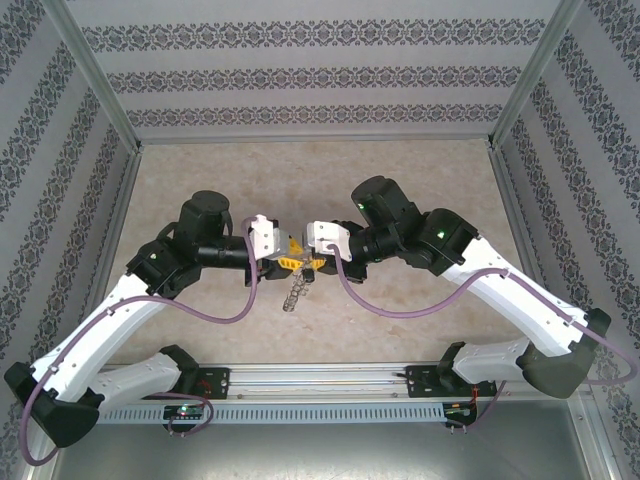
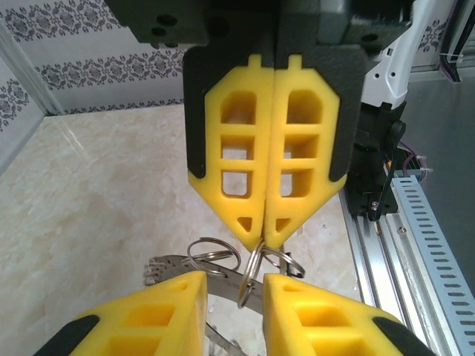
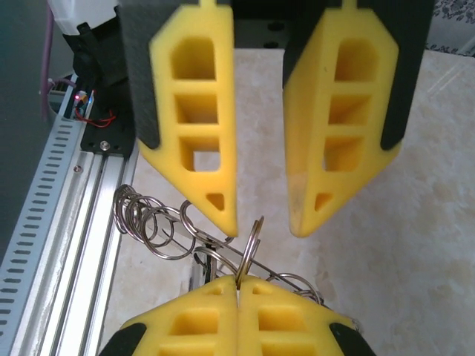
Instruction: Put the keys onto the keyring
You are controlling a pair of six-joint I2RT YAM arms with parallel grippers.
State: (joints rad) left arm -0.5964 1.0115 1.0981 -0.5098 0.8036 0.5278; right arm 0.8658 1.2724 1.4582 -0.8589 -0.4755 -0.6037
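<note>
Right gripper [image 3: 237, 282]: you have it clamped on the keyring [image 3: 252, 241], which stands on edge.
Left gripper [image 3: 262, 226]: your fingers stand apart, one on each side of that ring.
Keys [image 2: 167, 267]: just beneath both grippers, above the counter [image 1: 200, 180].

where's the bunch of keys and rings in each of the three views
top external: key bunch hangs at centre, just below the right gripper.
left wrist: key bunch at bottom centre, under the right gripper.
right wrist: key bunch left of centre, above the right gripper.
shared landmark: the right gripper, shut on one ring of the bunch.
</note>
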